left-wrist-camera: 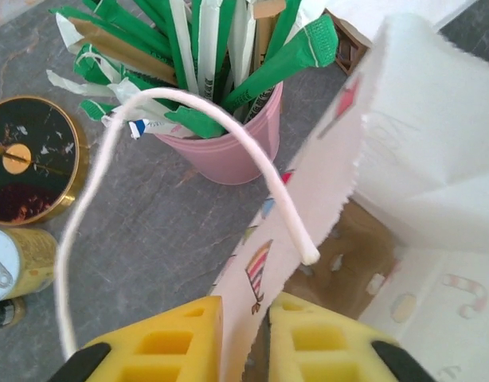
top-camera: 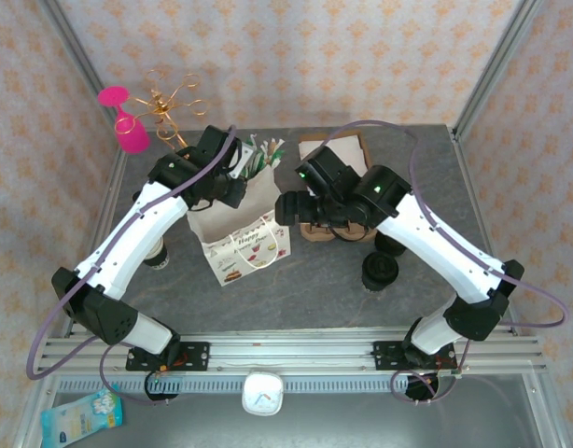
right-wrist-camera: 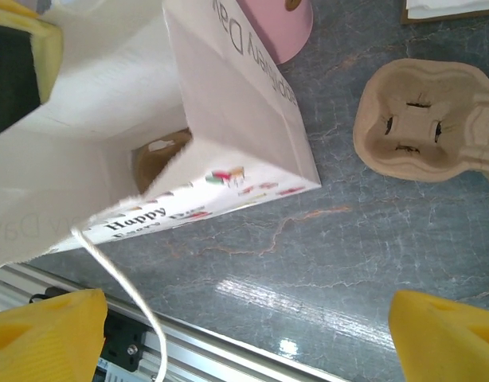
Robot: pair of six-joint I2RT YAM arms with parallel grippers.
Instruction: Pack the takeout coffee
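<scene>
Takeout coffee (top-camera: 156, 250) right of left claw (top-camera: 238, 191)

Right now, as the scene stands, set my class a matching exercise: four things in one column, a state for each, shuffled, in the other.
Things
1. left gripper
2. right gripper
3. pink cup
4. carrier

States
A. jaws wide open
B. stuffed with green and white sachets
C. rim of the bag between its pads
D. brown, hollow side up

Pairs: 1-C, 2-A, 3-B, 4-D
</scene>
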